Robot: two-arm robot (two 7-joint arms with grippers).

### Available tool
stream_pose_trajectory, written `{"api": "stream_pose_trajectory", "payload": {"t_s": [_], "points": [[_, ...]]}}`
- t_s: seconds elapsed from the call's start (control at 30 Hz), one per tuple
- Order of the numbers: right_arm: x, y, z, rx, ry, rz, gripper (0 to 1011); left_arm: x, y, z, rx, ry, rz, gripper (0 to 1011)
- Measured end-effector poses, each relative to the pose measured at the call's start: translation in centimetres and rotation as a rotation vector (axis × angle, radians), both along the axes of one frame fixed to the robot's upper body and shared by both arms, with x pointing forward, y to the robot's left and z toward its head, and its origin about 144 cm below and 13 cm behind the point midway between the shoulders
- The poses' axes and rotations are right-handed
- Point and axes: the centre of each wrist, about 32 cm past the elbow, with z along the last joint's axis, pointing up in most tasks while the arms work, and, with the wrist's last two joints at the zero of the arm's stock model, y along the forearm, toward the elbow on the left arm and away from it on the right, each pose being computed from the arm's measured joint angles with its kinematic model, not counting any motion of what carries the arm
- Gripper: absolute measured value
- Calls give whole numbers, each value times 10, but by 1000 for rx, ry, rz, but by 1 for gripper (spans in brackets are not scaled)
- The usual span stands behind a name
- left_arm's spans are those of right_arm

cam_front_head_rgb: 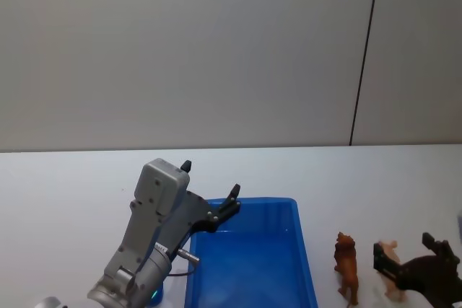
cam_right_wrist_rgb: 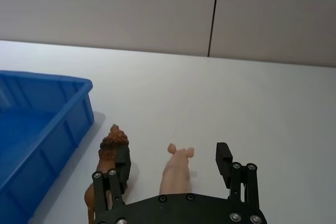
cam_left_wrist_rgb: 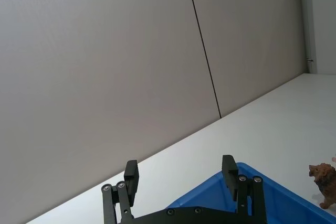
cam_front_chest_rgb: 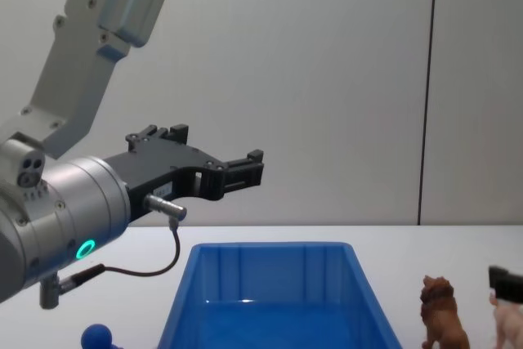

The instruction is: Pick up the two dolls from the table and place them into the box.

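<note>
looks like a bare lab test room: plain grey panelled wall (cam_front_head_rgb: 216, 48) behind a white table (cam_front_head_rgb: 65, 178).

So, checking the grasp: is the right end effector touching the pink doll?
Apart. Right wrist view: the open right end effector straddles the pink doll, gaps both sides.

Behind the matte-black left gripper (cam_left_wrist_rgb: 180, 174), the left arm (cam_front_chest_rgb: 73, 202) is a silver-grey cylinder with a glowing green ring (cam_front_chest_rgb: 84, 248), a thin black cable (cam_front_chest_rgb: 155, 271) looping under it, and a boxy pale-grey link above. The right gripper (cam_right_wrist_rgb: 173, 157) is matte black too, its flat linkage bars studded with silver screws (cam_right_wrist_rgb: 233, 166).
</note>
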Motion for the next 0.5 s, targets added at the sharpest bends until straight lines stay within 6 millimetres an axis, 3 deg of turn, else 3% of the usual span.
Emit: {"api": "stream_pose_trajectory", "payload": {"t_s": [0.5], "points": [[4, 9, -19, -18, 104, -34, 980, 0, 0, 0, 0, 0, 0, 1002]]}}
